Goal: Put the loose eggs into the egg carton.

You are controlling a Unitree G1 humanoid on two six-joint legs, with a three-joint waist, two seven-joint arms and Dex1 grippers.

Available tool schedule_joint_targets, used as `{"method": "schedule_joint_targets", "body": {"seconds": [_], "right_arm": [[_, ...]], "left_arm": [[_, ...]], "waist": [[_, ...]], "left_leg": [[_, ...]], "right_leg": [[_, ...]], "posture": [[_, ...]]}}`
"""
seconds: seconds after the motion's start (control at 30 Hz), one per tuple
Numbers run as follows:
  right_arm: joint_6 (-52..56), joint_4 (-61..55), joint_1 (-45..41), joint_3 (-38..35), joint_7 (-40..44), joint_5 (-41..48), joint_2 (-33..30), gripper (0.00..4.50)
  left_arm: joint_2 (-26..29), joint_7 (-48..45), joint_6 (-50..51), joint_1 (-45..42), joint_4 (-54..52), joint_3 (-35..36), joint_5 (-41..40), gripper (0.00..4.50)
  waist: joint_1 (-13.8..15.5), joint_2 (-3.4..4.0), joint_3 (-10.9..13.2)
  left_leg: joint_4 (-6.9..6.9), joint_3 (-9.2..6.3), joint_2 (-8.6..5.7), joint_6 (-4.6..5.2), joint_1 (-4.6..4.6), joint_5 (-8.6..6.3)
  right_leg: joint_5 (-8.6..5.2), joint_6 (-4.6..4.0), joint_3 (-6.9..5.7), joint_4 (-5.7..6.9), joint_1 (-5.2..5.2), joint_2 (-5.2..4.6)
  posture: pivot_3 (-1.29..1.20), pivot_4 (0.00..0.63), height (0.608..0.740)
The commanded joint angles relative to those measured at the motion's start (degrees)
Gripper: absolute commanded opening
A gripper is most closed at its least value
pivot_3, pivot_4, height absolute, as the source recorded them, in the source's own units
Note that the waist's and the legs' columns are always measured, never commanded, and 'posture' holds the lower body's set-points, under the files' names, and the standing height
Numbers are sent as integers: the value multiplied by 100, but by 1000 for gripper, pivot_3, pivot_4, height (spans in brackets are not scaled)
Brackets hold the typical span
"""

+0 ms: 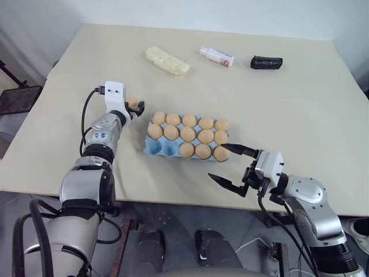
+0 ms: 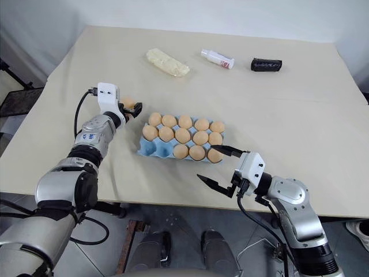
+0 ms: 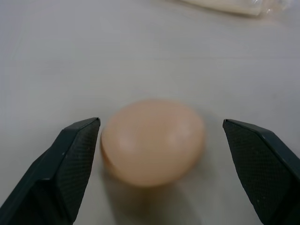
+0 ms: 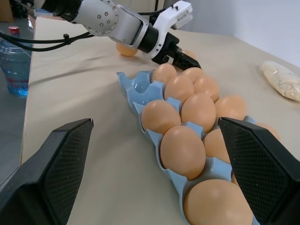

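Observation:
A tan loose egg (image 3: pixel 152 140) lies on the table just left of the egg carton (image 1: pixel 157 148). My left gripper (image 1: pixel 137 107) is open around it, one finger on each side, neither touching it. In the right wrist view a second loose egg (image 4: pixel 126 49) peeks out from beyond my left forearm. The light blue carton holds several eggs (image 1: pixel 187 134); its two near-left cups are bare. My right gripper (image 1: pixel 218 161) hangs open and holds nothing, just off the carton's near right corner, over the table's front edge.
At the back of the table lie a pale yellow crumbly lump (image 1: pixel 166 60), a small white bottle (image 1: pixel 217 56) and a black object (image 1: pixel 267 62). A water bottle (image 4: pixel 14 70) stands off the table's left side.

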Motion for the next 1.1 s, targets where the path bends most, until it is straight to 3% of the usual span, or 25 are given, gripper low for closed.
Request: {"method": "schedule_joint_targets", "body": {"seconds": [0.03,0.13,0.4,0.5,0.6,0.73,0.9,1.1], "right_arm": [[-129,-148,42,-85,-94,-14,56,4500],[-117,-176,61,-64,-142,-30,79,4500],[-84,-197,64,-58,-194,-44,98,4500],[-85,-192,66,-44,-206,-53,112,4500],[-56,-247,84,-39,-237,-55,121,4500],[31,-428,217,-184,-197,79,1,4500],[159,-578,435,-468,-95,303,-245,4500],[210,-607,515,-527,-114,327,-284,4500]], "left_arm": [[-14,61,-116,-253,16,42,80,4469],[-33,25,-143,-267,55,67,81,4287],[-6,-38,-210,-82,74,128,118,2301],[-1,-236,-417,45,18,186,66,2202],[159,-1346,-1370,422,-478,380,-256,2181],[522,-3414,-1641,1025,-1496,421,-778,2181],[1039,-5154,-892,1839,-3281,241,-1422,2181],[1063,-5935,214,2688,-5116,-370,-1743,2181]], "waist": [[1,0,0],[-2,0,0],[-3,0,0],[-5,0,0],[-29,1,0],[-22,0,0],[-22,1,-1],[-11,3,-2]], "left_leg": [[1,0,-1,0,0,0],[6,0,-1,0,1,1],[15,0,0,-2,2,2],[21,0,0,-1,2,2],[29,2,2,-3,2,1],[37,2,7,-7,2,2],[42,1,7,-3,2,0],[48,-13,-1,9,5,0]], "right_leg": [[0,0,0,-1,0,0],[0,0,0,3,0,1],[0,0,0,11,-1,2],[0,0,1,15,-1,2],[0,0,1,20,0,3],[0,-2,0,26,-1,6],[1,-5,5,25,5,0],[1,-5,0,23,20,-19]], "posture": [[0,150,740],[0,150,740],[0,150,740],[0,150,740],[0,150,740],[0,150,740],[0,150,740],[0,150,740]]}}
